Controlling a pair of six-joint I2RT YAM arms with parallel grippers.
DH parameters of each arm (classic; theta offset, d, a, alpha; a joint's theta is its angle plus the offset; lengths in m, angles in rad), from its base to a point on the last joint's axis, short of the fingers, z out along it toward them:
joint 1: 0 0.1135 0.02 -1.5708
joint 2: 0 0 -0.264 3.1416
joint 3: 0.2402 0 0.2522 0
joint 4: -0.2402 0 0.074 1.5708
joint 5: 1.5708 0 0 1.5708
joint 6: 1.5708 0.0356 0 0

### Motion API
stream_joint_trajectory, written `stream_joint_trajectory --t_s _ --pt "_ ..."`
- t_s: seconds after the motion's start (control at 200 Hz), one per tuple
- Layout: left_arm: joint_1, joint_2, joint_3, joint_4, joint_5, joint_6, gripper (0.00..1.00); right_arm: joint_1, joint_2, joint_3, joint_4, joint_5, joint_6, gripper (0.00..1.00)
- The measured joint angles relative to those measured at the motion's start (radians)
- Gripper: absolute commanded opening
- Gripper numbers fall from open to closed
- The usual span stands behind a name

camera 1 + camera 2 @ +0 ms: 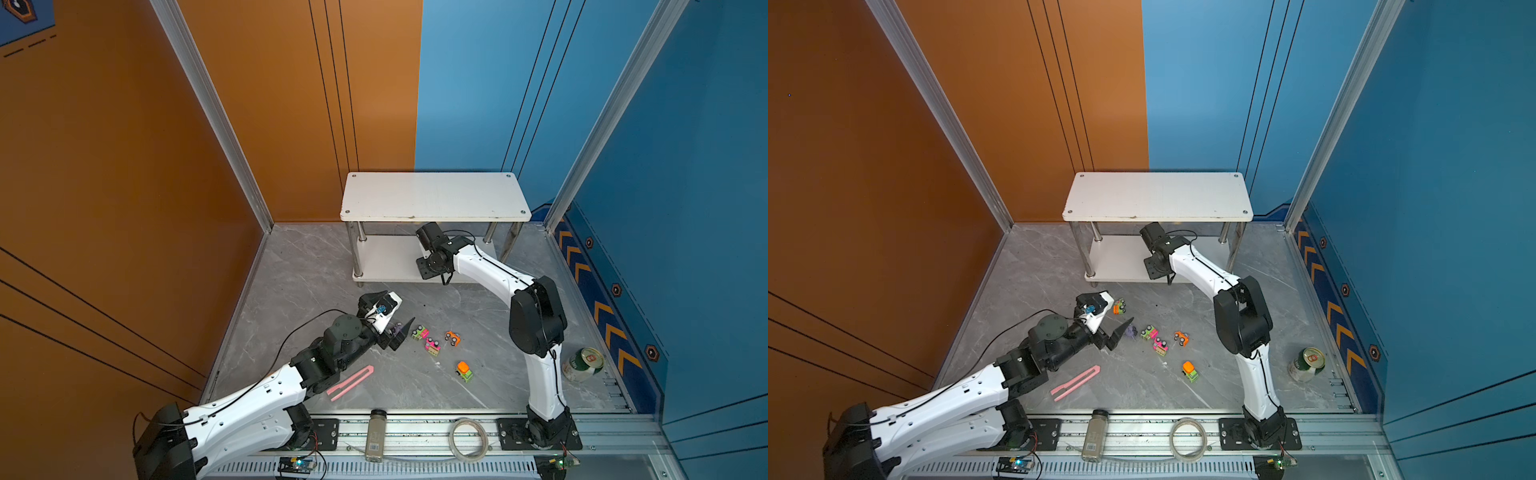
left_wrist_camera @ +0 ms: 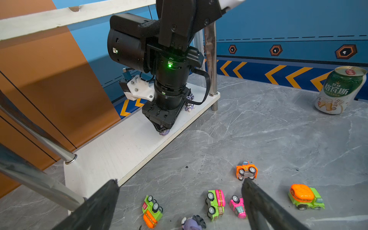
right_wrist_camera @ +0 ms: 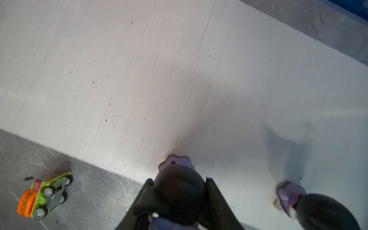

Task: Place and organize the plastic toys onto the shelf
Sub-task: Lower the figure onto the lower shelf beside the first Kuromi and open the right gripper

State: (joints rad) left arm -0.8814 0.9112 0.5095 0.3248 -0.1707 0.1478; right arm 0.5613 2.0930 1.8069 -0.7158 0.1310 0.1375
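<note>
Right fingers (image 3: pixel 219 201) gripping purple figurine (image 3: pixel 179 187) on lower shelf tier (image 3: pixel 139 79), left fingers (image 2: pixel 99 205) spread wide, another figurine (image 2: pixel 192 223) between

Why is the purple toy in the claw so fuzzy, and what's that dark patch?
Right wrist view: the held figurine sits too close to the lens, so it blurs; the dark patch is a shadow on the shelf. Left wrist view: figurine looks sharper.

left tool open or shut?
Open: the left tool has its fingers spread wide, with nothing gripped between them.
</note>
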Motion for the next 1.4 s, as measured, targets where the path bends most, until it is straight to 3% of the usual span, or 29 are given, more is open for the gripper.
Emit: stream_joint_trajectory --t_s 0.205,0.38,0.911,1.402 --pt "0.0 0.0 0.002 0.0 0.0 0.0 0.98 -0.002 0.0 0.002 -0.002 -0.004 -0.004 0.37" --pt "0.0 0.0 0.002 0.0 0.0 -0.001 0.98 -0.003 0.0 0.003 -0.003 -0.005 -0.004 0.47" --pt "0.0 0.0 0.002 0.0 0.004 -0.008 0.98 -0.005 0.022 0.02 -0.008 -0.007 0.001 0.58" --pt "0.0 0.003 0.002 0.0 0.008 -0.011 0.98 -0.004 0.007 0.011 -0.007 -0.026 0.02 0.6"
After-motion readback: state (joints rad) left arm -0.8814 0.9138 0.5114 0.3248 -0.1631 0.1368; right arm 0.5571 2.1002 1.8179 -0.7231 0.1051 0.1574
